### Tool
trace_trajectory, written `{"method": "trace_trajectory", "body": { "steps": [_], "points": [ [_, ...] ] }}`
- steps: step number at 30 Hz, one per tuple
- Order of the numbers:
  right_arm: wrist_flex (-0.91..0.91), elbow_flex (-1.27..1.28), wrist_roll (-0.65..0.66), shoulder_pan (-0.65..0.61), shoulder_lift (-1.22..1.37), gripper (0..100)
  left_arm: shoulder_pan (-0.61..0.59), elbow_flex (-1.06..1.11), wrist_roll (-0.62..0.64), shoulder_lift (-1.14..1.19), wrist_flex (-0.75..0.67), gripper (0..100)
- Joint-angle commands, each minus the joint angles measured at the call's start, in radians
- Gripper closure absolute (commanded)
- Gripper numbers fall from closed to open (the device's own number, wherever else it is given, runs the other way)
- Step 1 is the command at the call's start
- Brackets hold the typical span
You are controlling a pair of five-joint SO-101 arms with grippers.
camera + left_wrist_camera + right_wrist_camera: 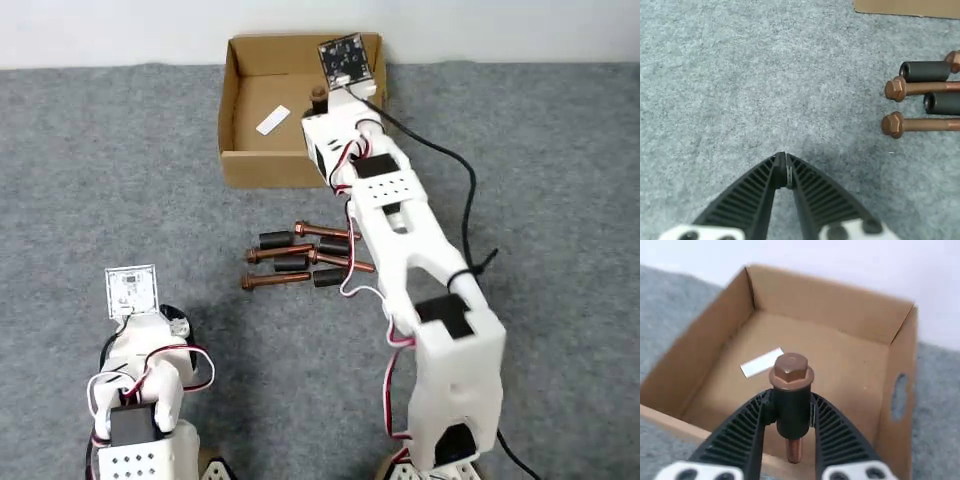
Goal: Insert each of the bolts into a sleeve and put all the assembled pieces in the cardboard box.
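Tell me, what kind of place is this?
Probably a robot practice table: two small white arms on a grey mat, with loose bolts, black sleeves and a cardboard box.

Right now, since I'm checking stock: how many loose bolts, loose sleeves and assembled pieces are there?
Loose bolts: 4
Loose sleeves: 4
Assembled piece: 1, in the right gripper
Total: 9

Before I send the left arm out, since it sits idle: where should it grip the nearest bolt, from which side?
I'd grip the bolt on its shank just behind the hex head, from above, jaws across it. It lies flat on the carpet, and a sleeve crowds the shank farther along; by the head both sides look free.
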Motion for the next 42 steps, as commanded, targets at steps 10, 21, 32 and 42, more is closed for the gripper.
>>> {"method": "trace_trajectory", "body": {
  "steps": [10,21,32,42],
  "points": [
    [0.156,-0.400,0.104,0.018,0.283,92.8,-0.005,-0.005,0.015,0.000,-0.012,99],
    [0.360,-0.589,0.103,0.015,0.300,89.9,-0.005,-0.005,0.017,0.000,-0.012,99],
    [0.739,-0.623,0.107,0.005,0.082,99.0,-0.005,-0.005,0.020,0.000,-0.012,99],
    [1.040,-0.623,0.109,-0.033,-0.012,99.0,-0.005,-0.005,0.020,0.000,-0.012,99]
  ]
}}
